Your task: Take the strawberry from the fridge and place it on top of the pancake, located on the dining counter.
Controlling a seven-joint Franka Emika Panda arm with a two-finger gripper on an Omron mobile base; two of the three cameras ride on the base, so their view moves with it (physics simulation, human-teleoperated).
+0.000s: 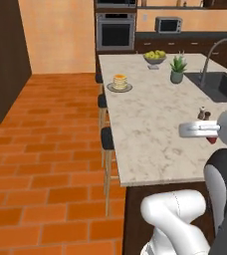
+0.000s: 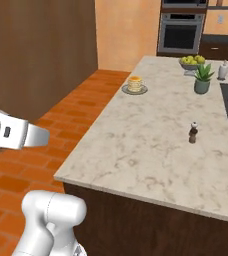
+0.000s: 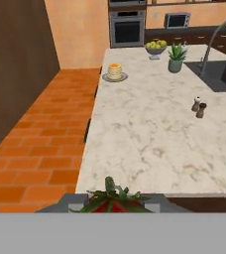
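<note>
In the left base view, the arm is reaching over the near right part of the counter, and a red spot — judged to be the strawberry — is showing just under the white hand near the right edge. The pancake is sitting on its plate at the far left edge of the counter, well apart from the hand; a fruit bowl, a plant and the sink are lying further back. In the right base view, the pancake is standing near the far left edge of the counter, with a small pepper mill between it and the near edge. In the hand view, the gripper is holding the strawberry — its green top and red flesh are showing between the fingertips at the bottom of the view, over the counter's near edge. The pancake is lying far ahead and bare of any berry. Judging by this, the fetching is done; the carry across the counter and the placing on the pancake are remaining.
</note>
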